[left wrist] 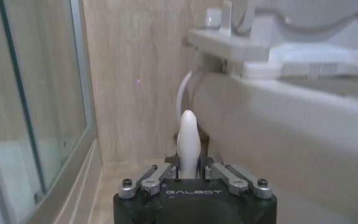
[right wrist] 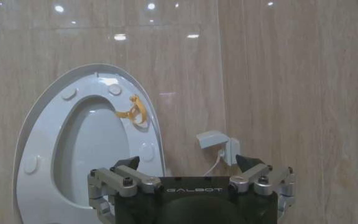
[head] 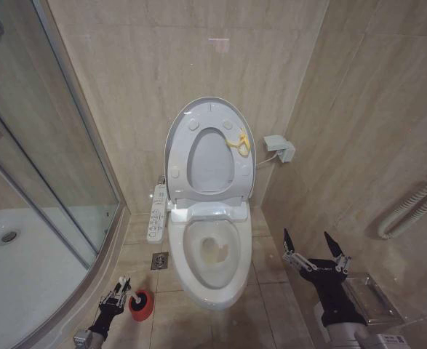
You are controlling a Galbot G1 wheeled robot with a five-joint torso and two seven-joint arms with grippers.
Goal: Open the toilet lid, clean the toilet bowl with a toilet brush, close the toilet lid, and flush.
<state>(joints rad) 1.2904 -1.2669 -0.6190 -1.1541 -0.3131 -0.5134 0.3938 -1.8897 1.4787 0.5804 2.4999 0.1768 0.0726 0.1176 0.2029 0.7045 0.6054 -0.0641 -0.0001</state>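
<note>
The toilet brush [left wrist: 188, 140], a smooth white tapered plastic handle, stood upright between the fingers of the left gripper [head: 118, 289], which were clenched on it, at about 7 o'clock from the bowl. Its head sat in a small round red holder [head: 142, 305] on the beige floor tiles. The toilet lid [head: 179, 127], a glossy white oval shell with small round bumpers, leaned raised against the wall at 12 o'clock; the ring-shaped seat [head: 191, 156] lay flat against it, a yellow loop [head: 239, 143] at its 2 o'clock edge. Below, the toilet bowl [head: 188, 247], an elongated white ceramic basin, showed a yellowish stain at its bottom. The right gripper [head: 316, 249] hung at 3 o'clock from the bowl, its dark pointed fingers spread wide and grasping nothing. A curved glass shower screen [head: 46, 145] stood at 9 o'clock.
</note>
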